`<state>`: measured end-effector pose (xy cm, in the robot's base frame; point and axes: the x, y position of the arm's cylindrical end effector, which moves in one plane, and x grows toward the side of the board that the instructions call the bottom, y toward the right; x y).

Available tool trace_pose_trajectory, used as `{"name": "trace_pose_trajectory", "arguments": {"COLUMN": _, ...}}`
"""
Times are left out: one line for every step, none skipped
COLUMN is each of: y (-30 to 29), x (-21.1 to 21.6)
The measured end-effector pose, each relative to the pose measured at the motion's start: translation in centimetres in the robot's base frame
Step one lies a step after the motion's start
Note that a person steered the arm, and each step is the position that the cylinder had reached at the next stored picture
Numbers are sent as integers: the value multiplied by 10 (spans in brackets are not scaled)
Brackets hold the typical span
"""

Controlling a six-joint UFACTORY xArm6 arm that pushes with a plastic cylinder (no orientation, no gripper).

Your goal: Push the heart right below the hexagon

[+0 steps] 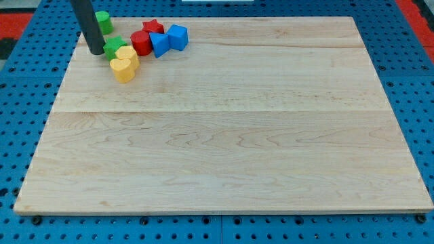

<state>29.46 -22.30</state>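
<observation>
A yellow heart (pixel 122 69) lies near the board's upper left, touching the lower edge of a yellow hexagon (pixel 128 55), just below it and slightly to the left. My tip (pixel 95 52) rests on the board left of a green star (pixel 114 47), which touches the hexagon's upper left. The tip is up and to the left of the heart, a short gap away from it. The dark rod rises out of the view's top.
A green block (pixel 104 22) sits behind the rod near the top edge. A red cylinder (pixel 141 43), a red star (pixel 153 27) and two blue blocks (pixel 160 44) (pixel 178 36) cluster right of the hexagon. The wooden board (pixel 230 142) lies on blue pegboard.
</observation>
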Motion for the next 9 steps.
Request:
{"name": "trace_pose_trajectory", "arguments": {"y": 17, "x": 0}}
{"name": "trace_pose_trajectory", "arguments": {"y": 30, "x": 0}}
{"name": "trace_pose_trajectory", "arguments": {"y": 4, "x": 30}}
{"name": "trace_pose_trajectory", "arguments": {"y": -2, "x": 57}}
{"name": "trace_pose_trajectory", "arguments": {"y": 46, "x": 57}}
{"name": "trace_pose_trajectory", "arguments": {"y": 104, "x": 57}}
{"name": "trace_pose_trajectory", "arguments": {"y": 120, "x": 66}}
{"name": "trace_pose_trajectory", "arguments": {"y": 124, "x": 89}}
{"name": "trace_pose_trajectory", "arguments": {"y": 127, "x": 123}}
